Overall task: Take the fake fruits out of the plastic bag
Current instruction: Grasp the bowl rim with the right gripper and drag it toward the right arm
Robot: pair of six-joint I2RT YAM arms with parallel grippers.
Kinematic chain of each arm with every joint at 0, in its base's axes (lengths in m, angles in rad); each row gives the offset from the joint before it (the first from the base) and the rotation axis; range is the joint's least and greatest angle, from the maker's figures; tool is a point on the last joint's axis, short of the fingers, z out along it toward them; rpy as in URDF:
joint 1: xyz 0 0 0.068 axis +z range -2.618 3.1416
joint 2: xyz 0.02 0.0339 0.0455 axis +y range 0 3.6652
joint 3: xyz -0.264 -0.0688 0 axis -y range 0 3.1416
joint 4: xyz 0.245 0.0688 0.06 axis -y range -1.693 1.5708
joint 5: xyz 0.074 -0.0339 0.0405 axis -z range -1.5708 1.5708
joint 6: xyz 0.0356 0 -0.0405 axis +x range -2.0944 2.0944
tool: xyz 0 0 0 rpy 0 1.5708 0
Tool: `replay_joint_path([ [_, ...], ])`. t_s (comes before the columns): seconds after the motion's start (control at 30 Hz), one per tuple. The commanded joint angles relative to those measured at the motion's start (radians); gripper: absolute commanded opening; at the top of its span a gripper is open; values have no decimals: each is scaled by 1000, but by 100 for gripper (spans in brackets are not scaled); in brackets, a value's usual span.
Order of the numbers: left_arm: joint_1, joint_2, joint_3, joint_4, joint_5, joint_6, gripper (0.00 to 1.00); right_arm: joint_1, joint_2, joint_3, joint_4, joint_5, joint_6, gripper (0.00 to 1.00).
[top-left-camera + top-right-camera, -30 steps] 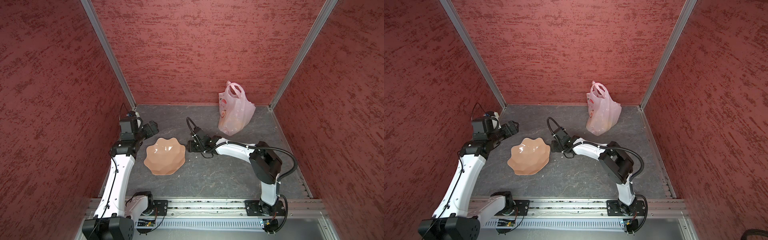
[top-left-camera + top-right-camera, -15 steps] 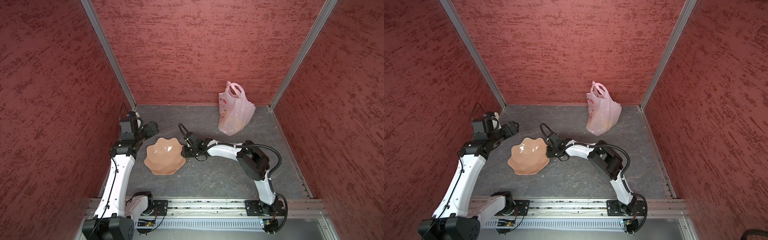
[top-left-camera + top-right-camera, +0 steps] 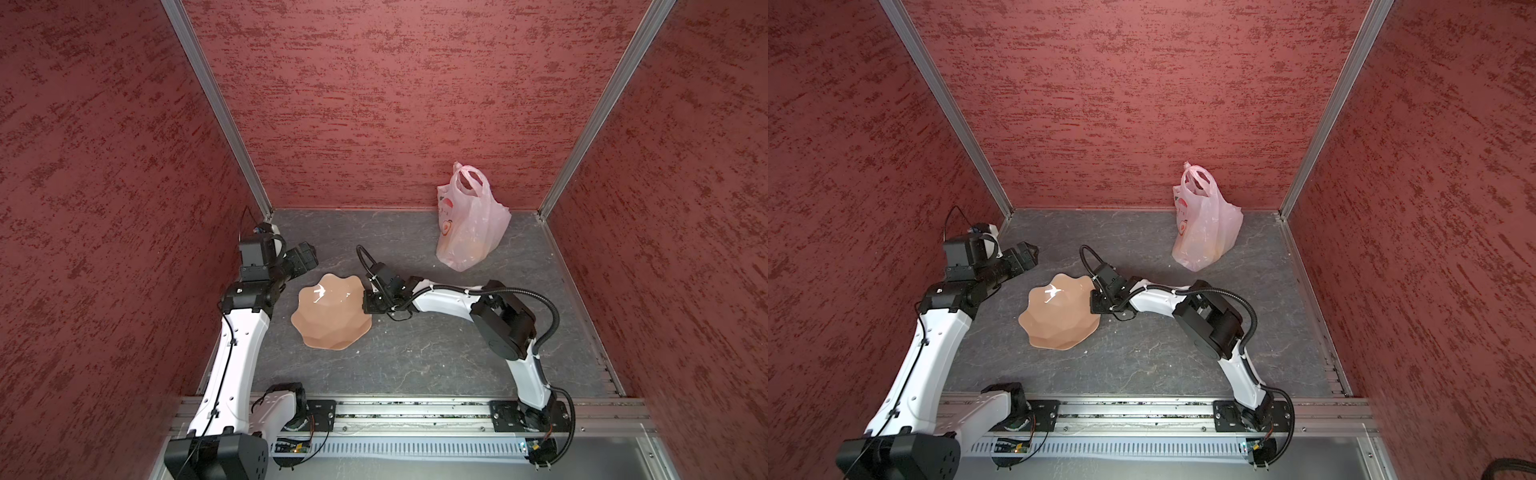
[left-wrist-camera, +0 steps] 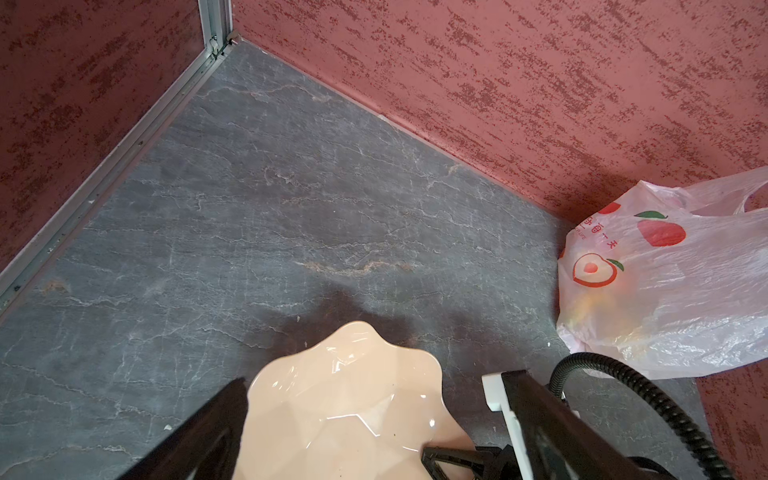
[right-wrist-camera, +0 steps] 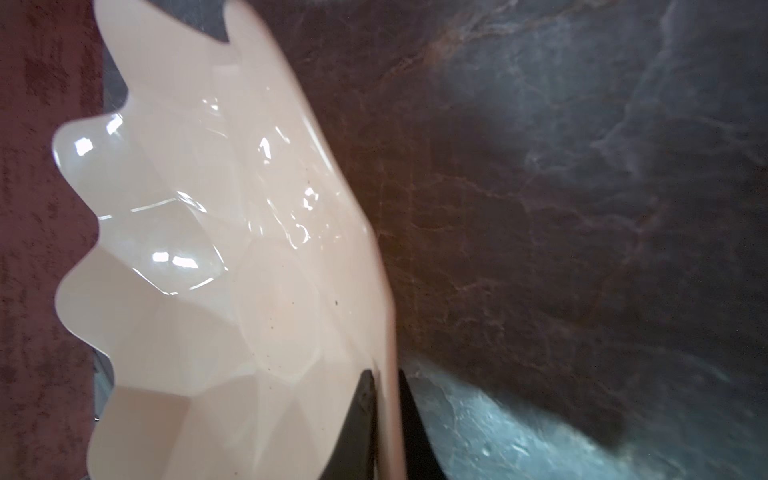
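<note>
Jaws of the right gripper pinch the wavy rim of the tan dish, mid-frame in both top views. Left of it, the left gripper has its jaws spread wide, holding nothing. At upper right, the plastic bag stands by the back wall. Blurry yellow-orange shapes inside are probably the fake fruits.

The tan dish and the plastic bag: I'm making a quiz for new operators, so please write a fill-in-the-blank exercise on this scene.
The right gripper is shut on the ___ of the dish.
The left gripper is ___ and holds nothing.
The plastic bag stands by the ___ wall, untouched by either gripper.
Missing words: rim, open, back.
</note>
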Motion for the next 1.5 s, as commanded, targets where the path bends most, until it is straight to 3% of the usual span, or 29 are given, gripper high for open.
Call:
replay_joint_path([
  [0.0,5,-15,19,-13,15,-2,100,5,-36,-43,-5,11,16,2],
  [0.13,6,-16,22,-14,30,-10,100,-17,-148,-187,28,45,53,0],
  [0.27,7,-11,25,-9,63,-21,99,-63,-342,-435,107,83,139,0],
  [0.5,2,-2,41,-9,78,-40,100,-123,-726,-808,11,204,277,0],
  [0.67,-3,46,86,-33,98,-56,100,-206,-1074,-1030,-148,285,393,0],
  [0.83,-24,108,118,-34,123,-84,100,-266,-1383,-1079,-448,419,487,0],
  [0.97,-106,189,181,-34,94,-97,100,-273,-1577,-1100,-642,506,597,0],
  [1.13,-232,326,307,-51,53,-95,100,-276,-1682,-1125,-734,540,652,0],
  [1.3,-319,469,446,-58,53,-98,100,-276,-1648,-1127,-736,549,651,0],
  [1.47,-393,619,607,-60,126,-99,100,-277,-1609,-1128,-706,561,640,4],
])
